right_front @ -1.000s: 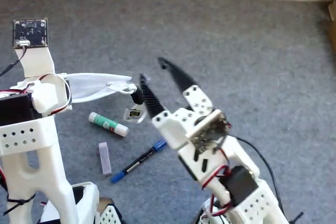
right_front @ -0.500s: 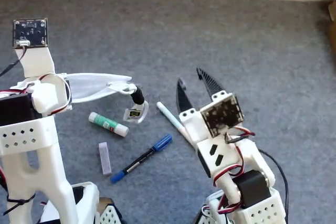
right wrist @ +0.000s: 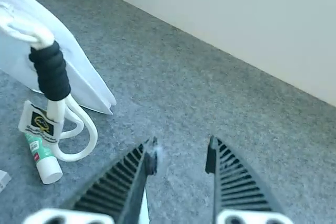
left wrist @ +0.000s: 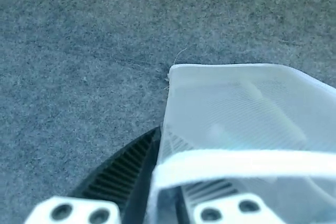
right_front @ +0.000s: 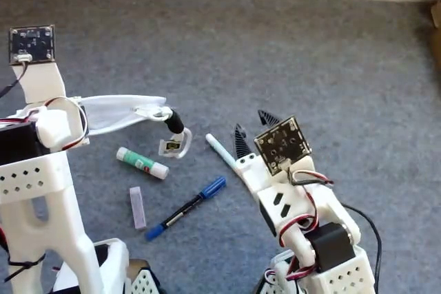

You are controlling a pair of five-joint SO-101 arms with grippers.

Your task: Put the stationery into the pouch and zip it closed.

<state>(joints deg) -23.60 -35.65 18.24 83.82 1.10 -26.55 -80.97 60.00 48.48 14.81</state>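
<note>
High view puts the right gripper well above the grey carpeted table. Its two dark fingers are spread about halfway with nothing between them, and the white pen lies just beside the finger that faces the pouch. That offset is what the coming move turns on: the pen sits outside the gap, to its pouch side, not between the fingers. The pen's long axis runs on a slant, one end toward the pouch's zip pull and the other back toward the right arm's base. It therefore lies roughly along the line of the gripper's reach rather than across it. A closing grip would meet the barrel across its width, which I judge favourable once the gripper is shifted sideways over it. In the right wrist view a pale tip shows against the end of that same finger, though I cannot tell whether they touch. The left gripper is clamped on the pouch's edge, well apart from the pen, so the right arm is plainly the nearer one. The glue stick, blue pen and a small pale block lie on the table between the arms, not yet in the pouch.
</note>
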